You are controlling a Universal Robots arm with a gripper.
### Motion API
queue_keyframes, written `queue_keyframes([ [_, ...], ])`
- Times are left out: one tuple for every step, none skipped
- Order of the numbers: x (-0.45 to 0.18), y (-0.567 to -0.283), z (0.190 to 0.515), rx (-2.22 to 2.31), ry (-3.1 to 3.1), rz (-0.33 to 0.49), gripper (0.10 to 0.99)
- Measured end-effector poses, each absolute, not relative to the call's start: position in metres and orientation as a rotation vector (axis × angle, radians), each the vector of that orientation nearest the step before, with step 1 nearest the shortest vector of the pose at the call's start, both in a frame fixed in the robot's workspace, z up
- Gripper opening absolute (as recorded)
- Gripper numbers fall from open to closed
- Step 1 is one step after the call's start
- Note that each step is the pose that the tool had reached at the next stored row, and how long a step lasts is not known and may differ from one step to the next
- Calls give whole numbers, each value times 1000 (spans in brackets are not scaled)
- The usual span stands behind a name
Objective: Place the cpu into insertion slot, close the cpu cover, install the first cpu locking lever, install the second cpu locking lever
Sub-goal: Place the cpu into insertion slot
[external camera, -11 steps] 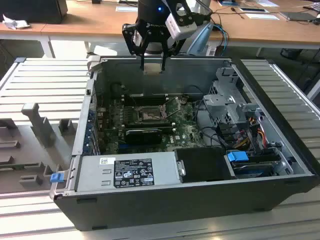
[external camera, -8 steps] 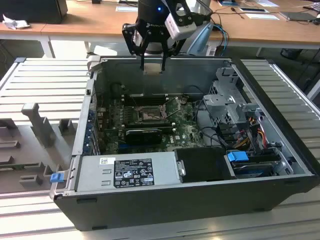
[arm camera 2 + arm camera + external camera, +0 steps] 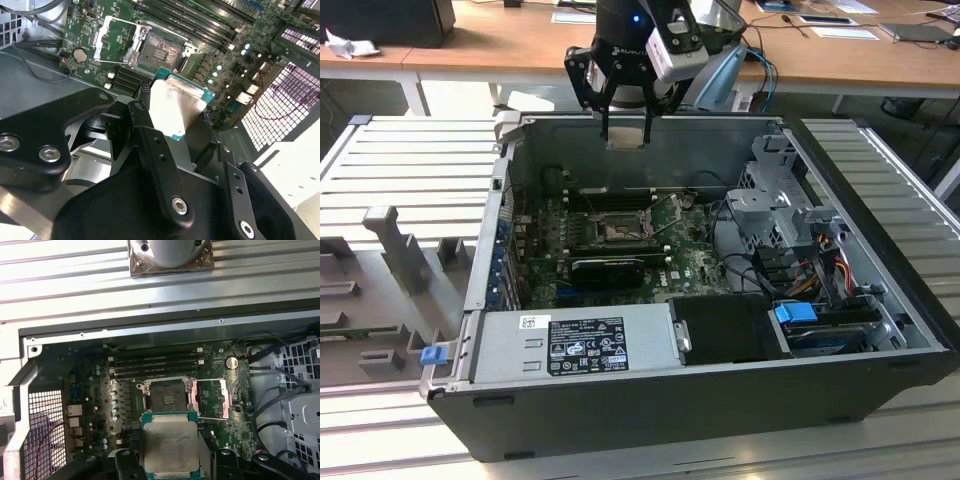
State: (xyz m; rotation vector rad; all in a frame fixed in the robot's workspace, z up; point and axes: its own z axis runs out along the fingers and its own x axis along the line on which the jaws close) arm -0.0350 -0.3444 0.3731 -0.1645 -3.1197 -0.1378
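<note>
The cpu (image 3: 169, 447) has a pale silvery-grey top edged in teal green. The gripper (image 3: 626, 133) is matte black, dotted with silver screw heads (image 3: 180, 204). The insertion slot (image 3: 167, 399) has a black frame and a dark, finely speckled centre. The cpu cover (image 3: 226, 402) is bright silver, and green shows through its window. The motherboard (image 3: 545, 250) is green, and the memory slots (image 3: 155, 365) are black with white end clips. A pale grey perforated panel (image 3: 47, 425) carries a grid of small square holes.

In the exterior view the computer case (image 3: 670, 410) is dark grey. At its six o'clock the power supply (image 3: 520, 350) is silver-grey with a black label. A blue latch (image 3: 796, 313) sits at four o'clock and a blue tab (image 3: 432, 354) at eight o'clock. The ribbed platform (image 3: 410, 165) is grey with parallel stripes.
</note>
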Motion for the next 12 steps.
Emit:
queue_keyframes([
  [-35, -344, 373, -164, -3120, -138, 525],
  [-35, -344, 373, -165, -3120, -137, 525],
  [-35, -344, 373, -167, -3120, -137, 525],
  [-35, -344, 373, -176, -3119, -137, 525],
  [-35, -344, 373, -186, -3119, -138, 525],
  [-35, -344, 373, -195, -3119, -138, 525],
  [-35, -344, 373, -209, -3118, -138, 525],
  [-35, -344, 373, -219, -3118, -138, 525],
  [-35, -344, 373, -245, -3117, -138, 525],
  [-35, -344, 373, -258, -3116, -138, 525],
  [-35, -344, 372, -271, -3115, -138, 525],
  [-35, -344, 372, -279, -3115, -138, 525],
])
